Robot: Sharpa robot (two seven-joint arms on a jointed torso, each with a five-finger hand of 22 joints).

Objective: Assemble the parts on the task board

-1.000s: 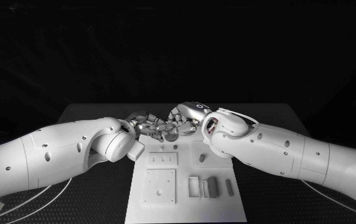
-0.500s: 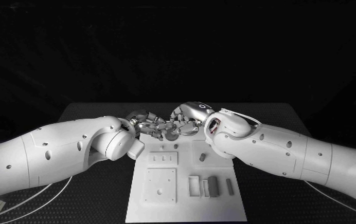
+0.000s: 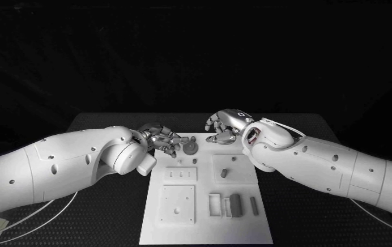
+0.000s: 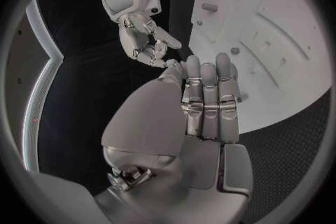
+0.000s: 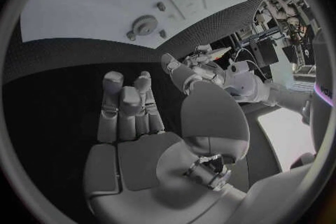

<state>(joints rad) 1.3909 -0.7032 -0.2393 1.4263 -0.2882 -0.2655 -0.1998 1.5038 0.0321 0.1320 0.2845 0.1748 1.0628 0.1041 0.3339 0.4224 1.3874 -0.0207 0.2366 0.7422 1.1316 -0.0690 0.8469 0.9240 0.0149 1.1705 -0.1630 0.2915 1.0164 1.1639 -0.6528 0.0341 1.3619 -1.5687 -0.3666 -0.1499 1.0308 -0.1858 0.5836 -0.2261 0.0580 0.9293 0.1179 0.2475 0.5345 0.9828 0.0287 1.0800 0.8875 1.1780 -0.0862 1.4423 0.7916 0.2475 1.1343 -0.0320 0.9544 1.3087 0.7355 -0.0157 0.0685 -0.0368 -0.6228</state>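
The white task board (image 3: 204, 224) lies in the middle of the table. A round grey part (image 3: 190, 147) with a knob stands near its far edge, also seen as the round part (image 5: 145, 25) from the right wrist. My left hand (image 3: 163, 139) hovers just left of it, its fingers (image 4: 206, 95) stretched out side by side with nothing in them; whether they touch the part I cannot tell. My right hand (image 3: 225, 127) is raised over the far right of the board, its palm (image 5: 133, 145) bare and fingers apart.
Several grey parts (image 3: 234, 205) lie in slots at the board's near right. A small grey part (image 3: 223, 174) sits on a square plate at the middle right. Two raised plates (image 3: 179, 175) lie on the left half. Black mesh table (image 3: 106, 218) flanks the board.
The hands were pressed together over the board's far edge. My right hand has pulled away to the right and back, and the round part now stands uncovered beside the left fingers.
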